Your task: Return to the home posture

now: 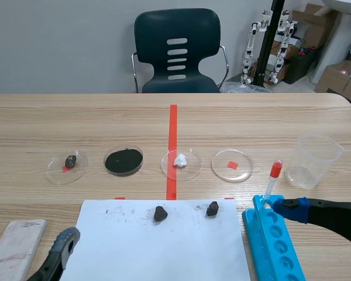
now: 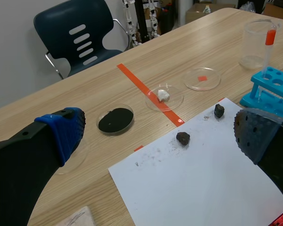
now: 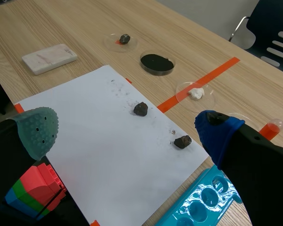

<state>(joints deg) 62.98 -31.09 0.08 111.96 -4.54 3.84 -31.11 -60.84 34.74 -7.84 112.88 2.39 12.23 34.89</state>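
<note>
Both grippers hover well above the near edge of the table, holding nothing. My left gripper is open above the near left of a white paper sheet; its grey-padded fingertip shows in the scene view. My right gripper is open too, and its blue-padded fingertip hangs over a blue tube rack. Two dark lumps lie on the sheet's far edge.
Behind the sheet stands a row of petri dishes: one with a dark lump, one with black powder, one with white material, one bare. A clear beaker, a red-capped tube, a whitish block and a chair are around.
</note>
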